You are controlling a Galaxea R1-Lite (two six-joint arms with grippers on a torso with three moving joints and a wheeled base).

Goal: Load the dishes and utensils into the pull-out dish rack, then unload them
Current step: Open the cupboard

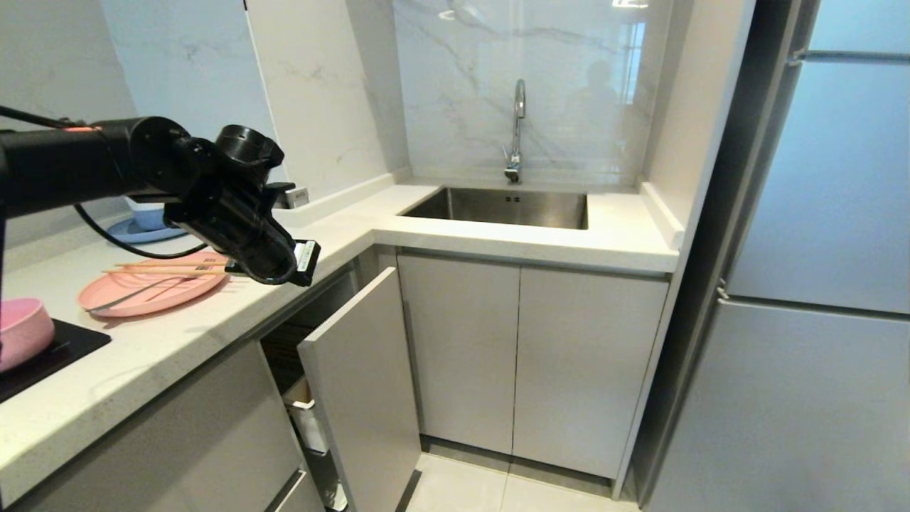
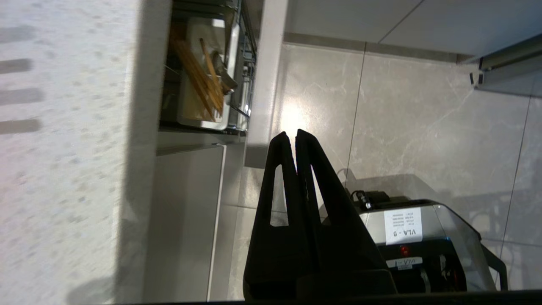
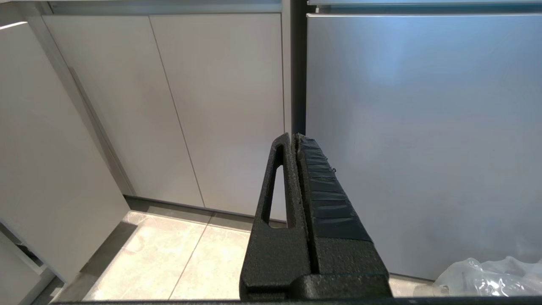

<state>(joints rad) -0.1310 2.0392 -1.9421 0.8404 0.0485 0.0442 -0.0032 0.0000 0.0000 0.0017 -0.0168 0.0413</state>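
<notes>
Head view: matte pink bowl (image 1: pixel 21 331) nearest, then round pink plate (image 1: pixel 149 288) bearing thin wooden chopsticks (image 1: pixel 163 269) and fork (image 1: pixel 135 290) on speckled counter (image 1: pixel 178 341); left gripper (image 2: pixel 295 134) pressed together, empty. Right gripper (image 3: pixel 295 136) likewise closed.

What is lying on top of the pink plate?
On the pink plate lie wooden chopsticks and a metal fork; the left arm covers the chopsticks' far ends.

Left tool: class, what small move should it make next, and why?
Probably open and move right toward the edge of the open cabinet door. The left tool is shut and empty above the counter edge, and the pull-out dish rack stands open below.
</notes>
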